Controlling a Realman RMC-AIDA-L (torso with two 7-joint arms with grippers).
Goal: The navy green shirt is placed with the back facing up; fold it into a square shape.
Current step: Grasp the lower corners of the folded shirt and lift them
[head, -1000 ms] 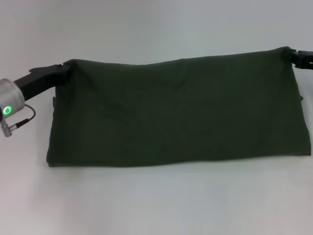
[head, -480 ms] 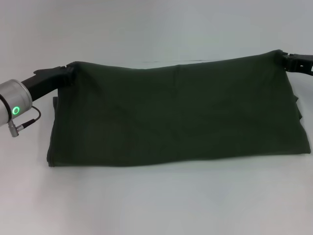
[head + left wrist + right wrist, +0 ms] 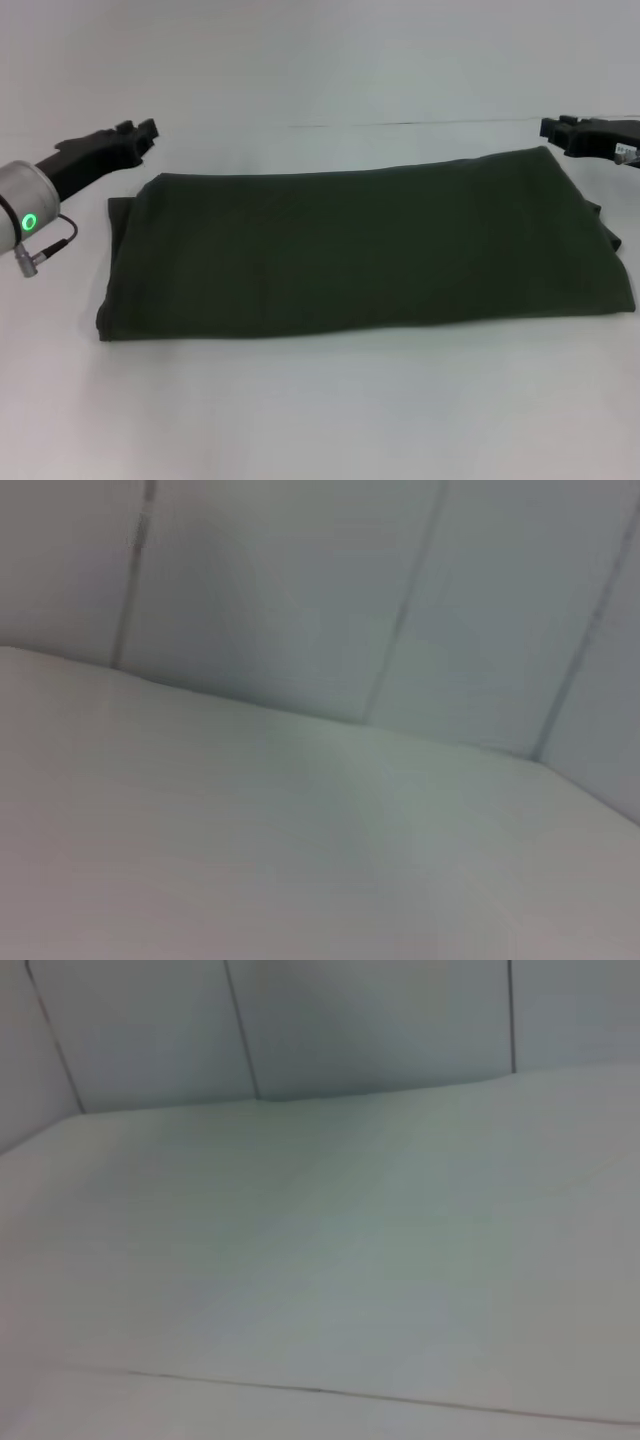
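Note:
The navy green shirt (image 3: 360, 250) lies flat on the white table (image 3: 320, 410) as a wide folded band, its long folded edge towards me. My left gripper (image 3: 148, 132) hangs empty and open just beyond the shirt's far left corner, clear of the cloth. My right gripper (image 3: 548, 127) hangs empty and open just beyond the far right corner, also clear of it. Neither wrist view shows the shirt or any fingers.
Both wrist views show only the bare white tabletop (image 3: 300, 860) and a panelled wall (image 3: 380, 1020) behind it. A thin seam (image 3: 420, 123) runs across the table behind the shirt. My left arm's silver wrist with a green light (image 3: 28, 222) is at the left edge.
Both grippers have let go of the shirt's far corners and moved slightly inward. The raised far edge has dropped, and the shirt now lies flat.

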